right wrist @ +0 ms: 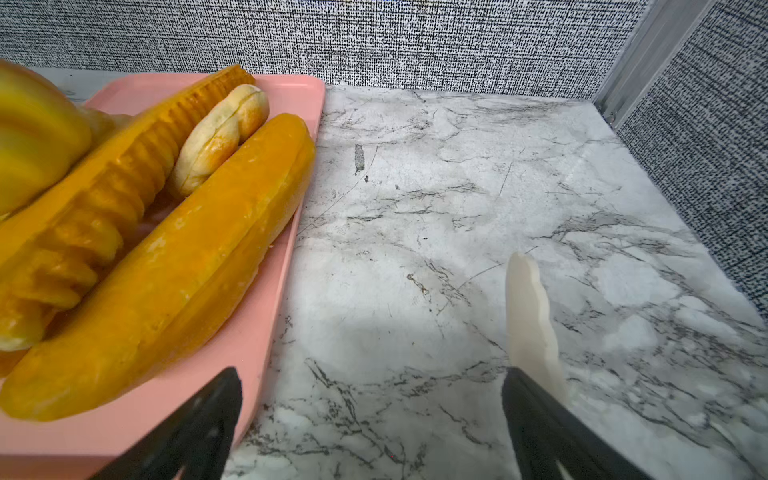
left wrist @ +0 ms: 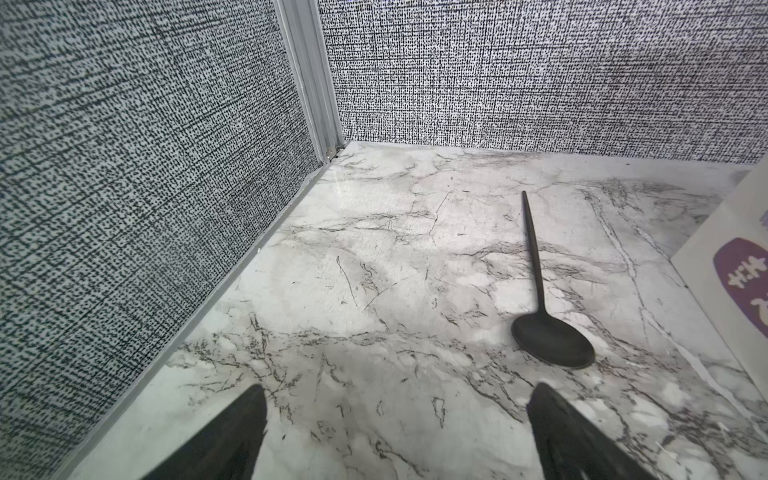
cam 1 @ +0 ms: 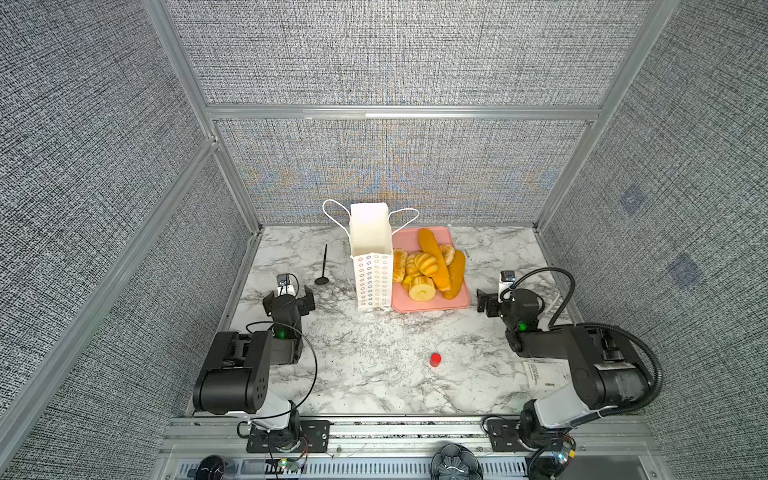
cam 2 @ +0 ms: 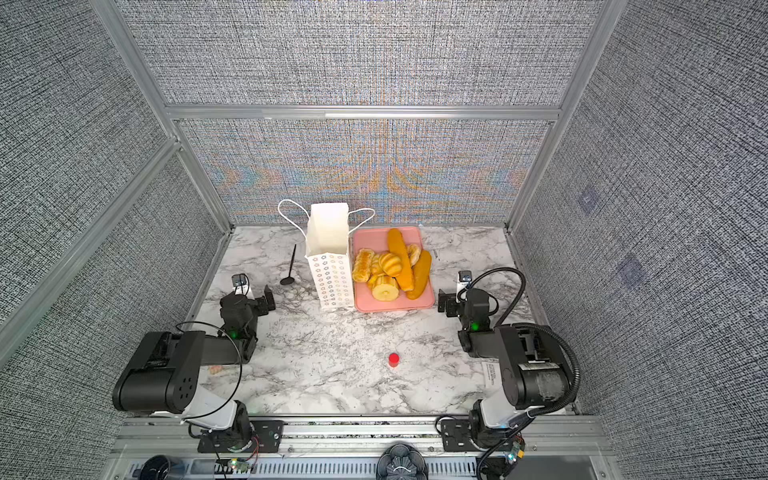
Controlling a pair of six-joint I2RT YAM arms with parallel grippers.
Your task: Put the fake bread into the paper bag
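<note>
The white paper bag (cam 1: 371, 253) (cam 2: 329, 249) stands upright and open-topped at the back middle, its cord handles splayed to both sides. Right beside it, several pieces of fake bread (cam 1: 428, 266) (cam 2: 392, 266) are heaped on a pink tray (cam 1: 455, 302) (cam 2: 370, 239). The right wrist view shows two long loaves (right wrist: 166, 266), a pale bun (right wrist: 224, 129) and the tray rim (right wrist: 286, 95) close up. My left gripper (cam 1: 289, 298) (left wrist: 398, 388) is open over bare marble left of the bag (left wrist: 698, 266). My right gripper (cam 1: 498, 297) (right wrist: 372, 372) is open and empty, one finger over the tray's corner.
A black spoon (cam 1: 322, 266) (left wrist: 548, 332) lies between the left gripper and the bag. A small red cylinder (cam 1: 435, 359) (cam 2: 394, 359) stands in the front middle. A white wavy-edged strip (right wrist: 528, 316) lies by the right gripper. A printed sheet (cam 1: 544, 374) lies under the right arm. Fabric walls enclose three sides.
</note>
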